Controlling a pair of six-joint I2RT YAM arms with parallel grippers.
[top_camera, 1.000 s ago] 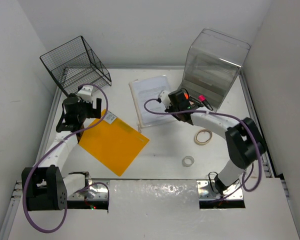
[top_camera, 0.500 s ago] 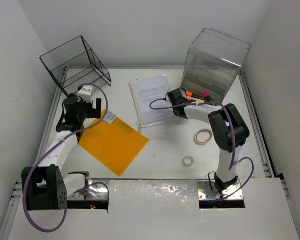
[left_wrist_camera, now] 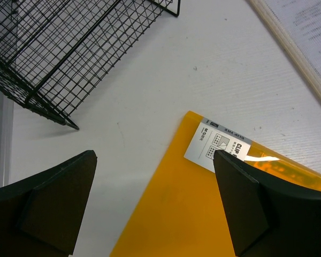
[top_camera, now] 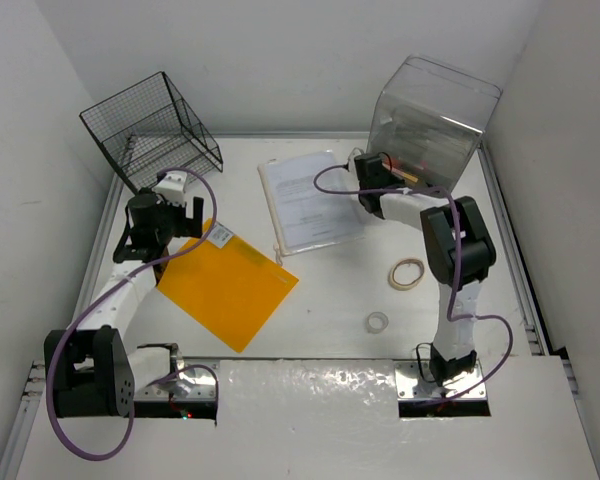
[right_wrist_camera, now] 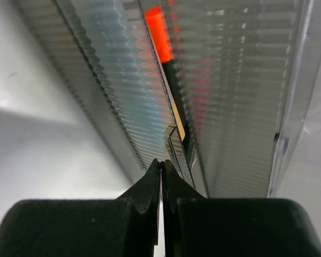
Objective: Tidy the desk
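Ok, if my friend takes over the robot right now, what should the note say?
Left gripper: fingers open, hovering over the labelled corner of the yellow folder, beside the wire rack.
Right gripper: fingers shut, at the clear drawer box.
Done: an orange-capped pen seems to be inside that box.
Left: the folder, the papers, a big tape ring and a small tape roll lie loose on the desk.

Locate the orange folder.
In the top view the folder lies flat on the left half of the desk, its far corner below the left gripper, with the wire rack beyond.
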